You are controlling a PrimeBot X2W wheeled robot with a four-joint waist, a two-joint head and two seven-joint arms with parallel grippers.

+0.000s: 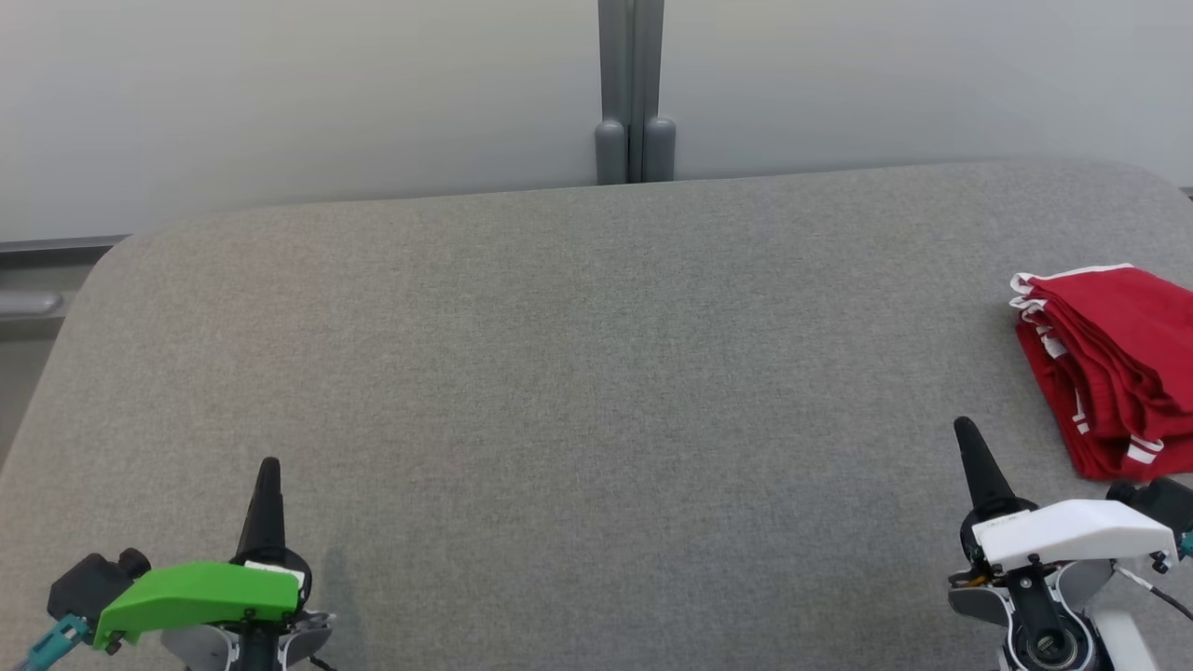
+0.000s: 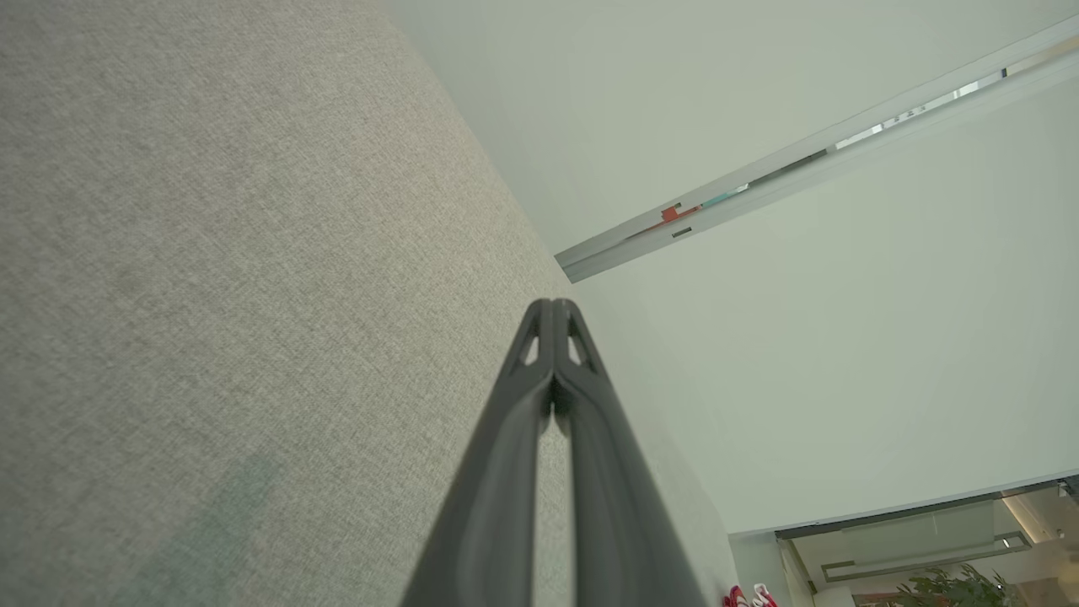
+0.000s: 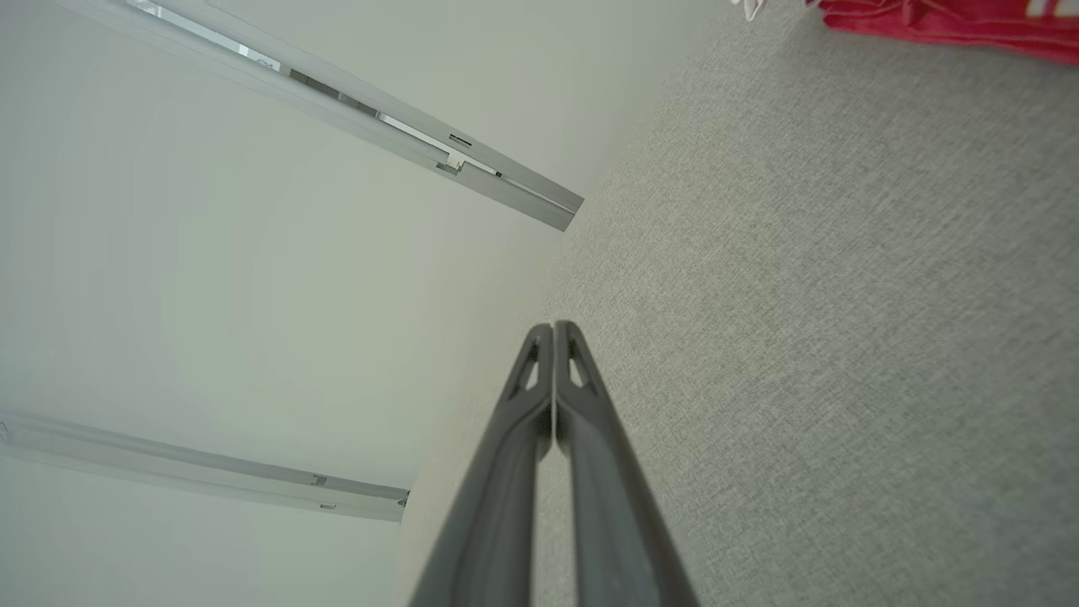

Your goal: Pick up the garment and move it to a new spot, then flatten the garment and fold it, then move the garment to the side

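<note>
Garment [image 1: 1109, 363]: red with white trim and white stripes, folded into a layered stack, lying at the far right of the grey cloth surface [image 1: 578, 373], its right part cut off by the edge of the head view. White-edged folds face left, toward the middle of the surface. My right claw [image 1: 965, 429] sits low at the right, fingers pointing away from me, tip to the left of the garment and nearer me, clear of the cloth. From the right wrist the two dark fingers [image 3: 514, 472] lie pressed together along their length, tips meeting, nothing between them; the red fabric shows at the top right corner there, well beyond the tips. White cover [image 1: 1072, 531] on that wrist; its far end comes close to the garment's near edge, contact I cannot tell. My left claw [image 1: 268, 466] is low at the left, far across the surface from the garment, green cover [image 1: 200, 592] behind it. From the left wrist its fingers [image 2: 506, 472] are likewise closed tip to tip, holding nothing, over bare grey weave. A speck of red and white at the bottom edge of that view. Pale wall [image 1: 280, 93] behind the surface, a grey post [image 1: 632, 93] standing at its far edge, near centre.
</note>
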